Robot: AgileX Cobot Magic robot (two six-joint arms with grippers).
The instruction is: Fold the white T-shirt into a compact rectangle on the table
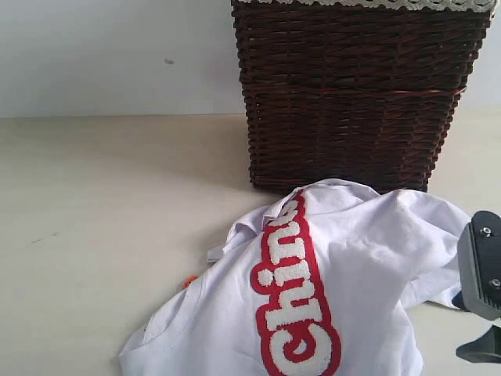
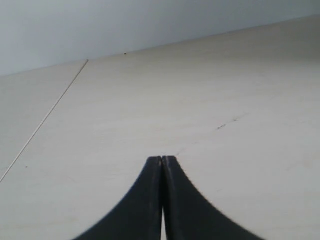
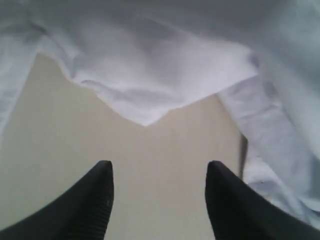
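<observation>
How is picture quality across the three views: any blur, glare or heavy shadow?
Exterior view: fairly sharp, lettering on the white T-shirt reads clearly, the wicker basket throws a soft shadow on the table. Left wrist view: even light, no glare, the shut left hand a dark silhouette. Right wrist view: shirt folds soft and washed out, the open right hand dark.

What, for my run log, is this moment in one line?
shirt: crumpled on table, unfolded | left gripper: shut, empty, over table | right gripper: open, near shirt edge | basket: behind shirt
</observation>
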